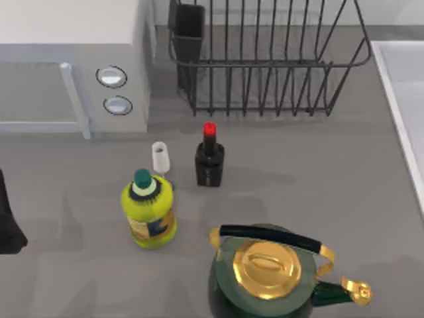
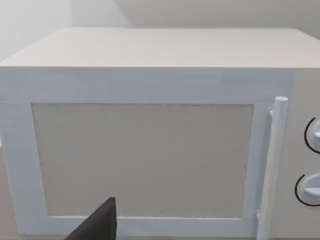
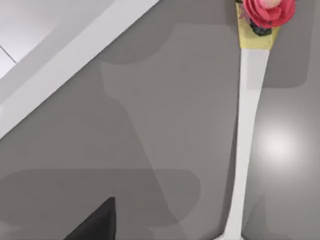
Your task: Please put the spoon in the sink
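Note:
The spoon (image 3: 246,140) lies flat on the grey counter in the right wrist view. It has a long white handle, and a yellow piece with a pink flower (image 3: 267,11) at one end. A dark part of my right gripper (image 3: 97,225) hangs above the counter, off to the side of the handle and apart from it. The sink's pale raised rim (image 3: 65,62) crosses that view beyond the gripper. Seen from above, the sink (image 1: 403,99) runs along the table's right edge. My left arm (image 1: 8,222) sits at the left edge, with its gripper (image 2: 97,226) facing the microwave.
A white microwave (image 1: 73,59) stands at the back left and a black wire dish rack (image 1: 265,59) at the back middle. Mid-table are a small white glass (image 1: 160,158), a black bottle with a red cap (image 1: 209,159), a yellow-green bottle (image 1: 149,209) and a green and gold kettle (image 1: 268,271).

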Motion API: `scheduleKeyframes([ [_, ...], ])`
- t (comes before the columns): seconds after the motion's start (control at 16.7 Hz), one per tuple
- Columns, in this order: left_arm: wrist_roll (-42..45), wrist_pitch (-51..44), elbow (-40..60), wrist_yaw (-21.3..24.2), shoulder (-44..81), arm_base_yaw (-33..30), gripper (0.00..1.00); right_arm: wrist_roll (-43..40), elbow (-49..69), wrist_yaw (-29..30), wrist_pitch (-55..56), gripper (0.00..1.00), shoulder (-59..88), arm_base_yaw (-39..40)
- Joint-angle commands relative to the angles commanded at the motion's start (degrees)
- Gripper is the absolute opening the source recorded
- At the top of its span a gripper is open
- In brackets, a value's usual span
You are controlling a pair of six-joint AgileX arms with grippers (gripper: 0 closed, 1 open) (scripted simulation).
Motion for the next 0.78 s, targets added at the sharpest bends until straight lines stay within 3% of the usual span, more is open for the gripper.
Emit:
scheduleKeyframes([
  [0.54, 0.0, 0.0, 0.0, 0.0, 0.0, 0.0, 1.00, 1.2, 3.2, 0.0, -3.7, 1.00, 5.0, -1.4],
  [0.78, 0.0, 0.0, 0.0, 0.0, 0.0, 0.0, 1.00, 1.4, -0.3, 0.0, 2.7, 1.00, 8.2, -1.6],
])
